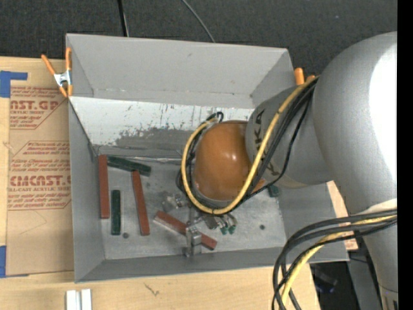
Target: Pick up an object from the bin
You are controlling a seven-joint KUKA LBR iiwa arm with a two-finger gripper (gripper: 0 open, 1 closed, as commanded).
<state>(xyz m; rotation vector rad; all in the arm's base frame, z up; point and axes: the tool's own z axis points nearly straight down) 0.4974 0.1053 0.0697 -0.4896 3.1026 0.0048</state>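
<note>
Camera view: our hand (192, 232) is down on the short red bar (166, 222), lower centre of the bin (174, 76). We can't tell whether it's released or clenched. Likely grasp step; next needs a firm close, then a straight lift.

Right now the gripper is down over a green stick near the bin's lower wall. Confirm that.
Wrong colour: the stick under the gripper is red-brown, as the camera view shows. It does lie near the bin's lower wall; the green sticks lie further left.
</note>
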